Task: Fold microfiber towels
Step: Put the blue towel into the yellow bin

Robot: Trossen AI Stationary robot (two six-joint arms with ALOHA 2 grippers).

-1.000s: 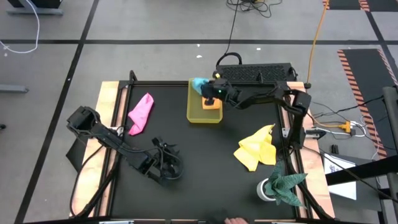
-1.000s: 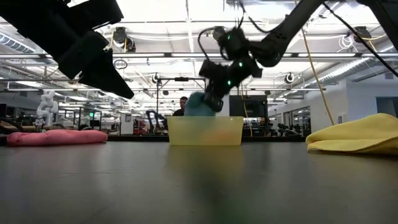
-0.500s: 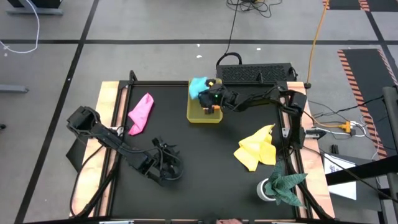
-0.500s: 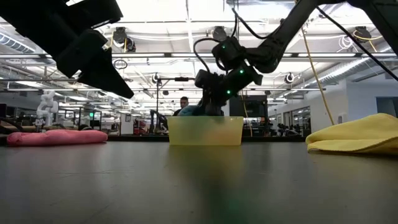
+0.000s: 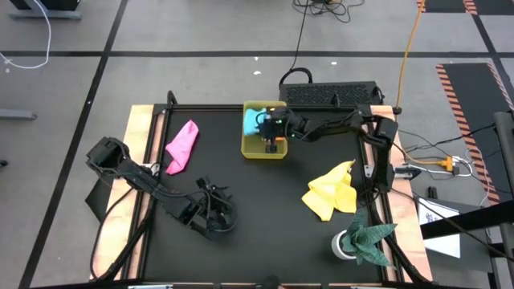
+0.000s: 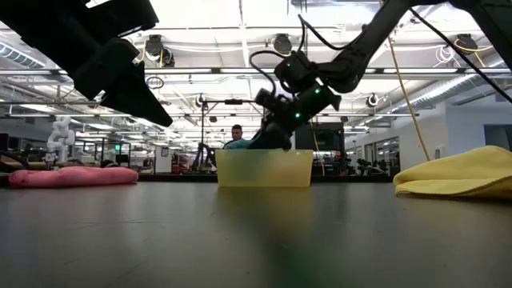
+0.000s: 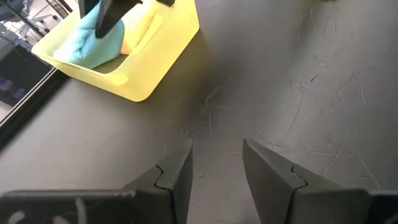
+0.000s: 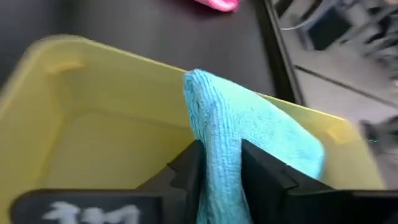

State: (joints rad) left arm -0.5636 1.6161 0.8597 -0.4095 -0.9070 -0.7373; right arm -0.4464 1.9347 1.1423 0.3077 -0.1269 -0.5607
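Over the yellow tray [image 5: 263,150] at the table's far edge, the right gripper [image 5: 267,130] pinches the light blue towel [image 8: 249,134] inside it. Near the front, the left gripper [image 7: 216,163] hovers with fingers apart, holding nothing.

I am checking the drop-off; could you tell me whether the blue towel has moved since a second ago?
Yes. The blue towel has come down from over the tray's far rim into the tray, with the right gripper.

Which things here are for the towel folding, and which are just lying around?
For the job: light blue towel, orange towel, pink towel, yellow towel, right gripper over the yellow tray.
Lying around: green potted plant, left gripper waiting.
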